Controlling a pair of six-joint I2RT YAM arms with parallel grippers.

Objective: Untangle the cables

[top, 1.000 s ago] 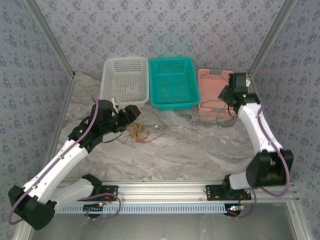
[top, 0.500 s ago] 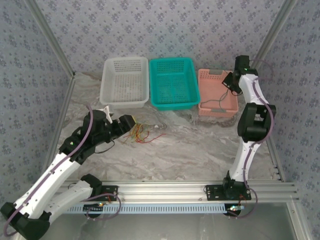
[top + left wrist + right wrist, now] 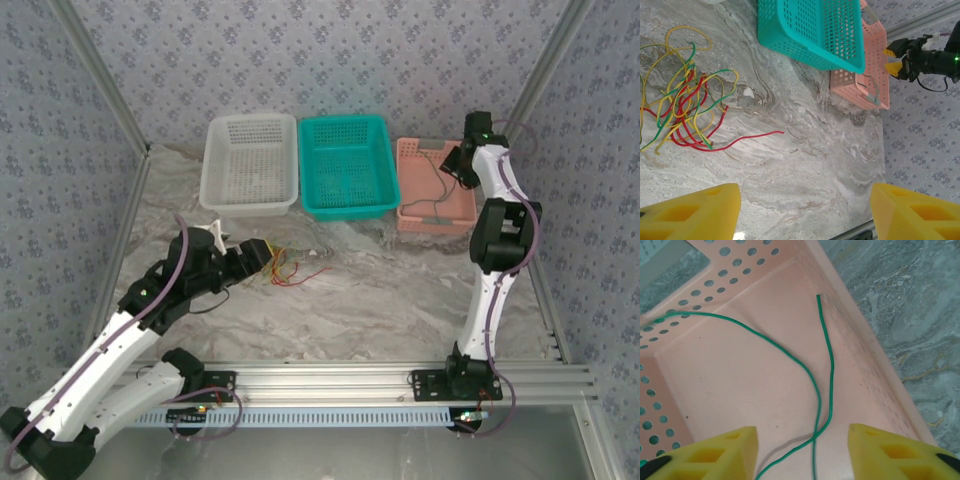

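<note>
**Jaws wide on both arms, one green wire binned, the knot not touched yet**

Both sets of jaws are spread wide and neither is holding anything. The left jaws hang well above the bench [image 3: 400, 290], just at the 9 o'clock side of the cables [image 3: 286, 266]. In the left wrist view the two yellow pads [image 3: 690, 210] sit far apart along the bottom edge. The tangle lies ahead of them at about 10 o'clock, close but with no contact.

The right jaws are up at roughly 1 o'clock on the bench, hovering over the pink basket [image 3: 430, 226]. The right wrist view looks straight down into it. A single green wire [image 3: 815, 440] lies loose on the basket floor and runs out between the open pads, with nothing pinching it.

So progress looks early. One wire is separated and parked in the pink basket. The rest is a messy heap of yellow, green and red loops crossing over each other. One red end trails off toward 3 o'clock in the left wrist view. The heap sits on the bench a bit in front of the white basket [image 3: 250, 206] and teal basket [image 3: 350, 212], which line the 12 o'clock edge.

Best guess is that most of the job is left. Each strand needs pulling free of that heap one at a time, and the left arm seems lined up to start on it.
</note>
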